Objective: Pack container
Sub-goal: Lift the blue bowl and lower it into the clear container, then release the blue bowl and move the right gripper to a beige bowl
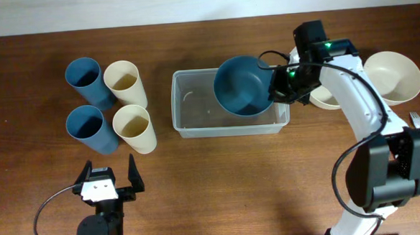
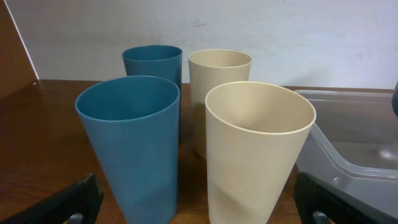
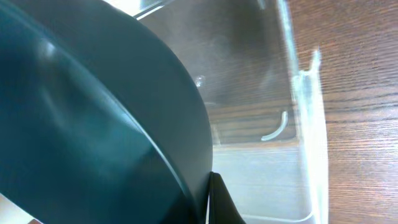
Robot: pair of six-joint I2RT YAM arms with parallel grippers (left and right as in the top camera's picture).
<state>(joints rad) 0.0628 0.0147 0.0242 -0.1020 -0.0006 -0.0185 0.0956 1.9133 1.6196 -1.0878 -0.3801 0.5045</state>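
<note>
right tool (image 1: 275,85): pressed together on the right rim of the blue bowl (image 1: 241,85). in the right wrist view one dark finger (image 3: 219,200) lay against the bowl's outer edge. the bowl was tilted and held over the right half of the container (image 1: 195,112), its far rim overlapping the container's far wall. whether it touched the container floor could not be told.

left tool (image 1: 110,170): spread wide, holding nothing, well above the near-left part of the table (image 1: 221,189), well apart from the container.

container: clear, rectangular, at mid-table, long side running left to right. its left half was bare inside. the right tool stood at its right end.

edges and room: bare table ran along the container's near side, and a gap lay between container and cups. rear blue cup (image 1: 85,79), rear cream cup (image 1: 124,82), front blue cup (image 1: 88,128) and front cream cup (image 1: 134,128) stood upright in a tight square left of the container. the front cream cup was nearest the left wall but apart from it. a cream bowl (image 1: 393,75) sat near the table's right edge. a second cream bowl (image 1: 327,98), partly hidden under the right arm, sat just beside the container's right end.

left wrist view: the four cups stood directly ahead between the spread fingers (image 2: 78,202).
</note>
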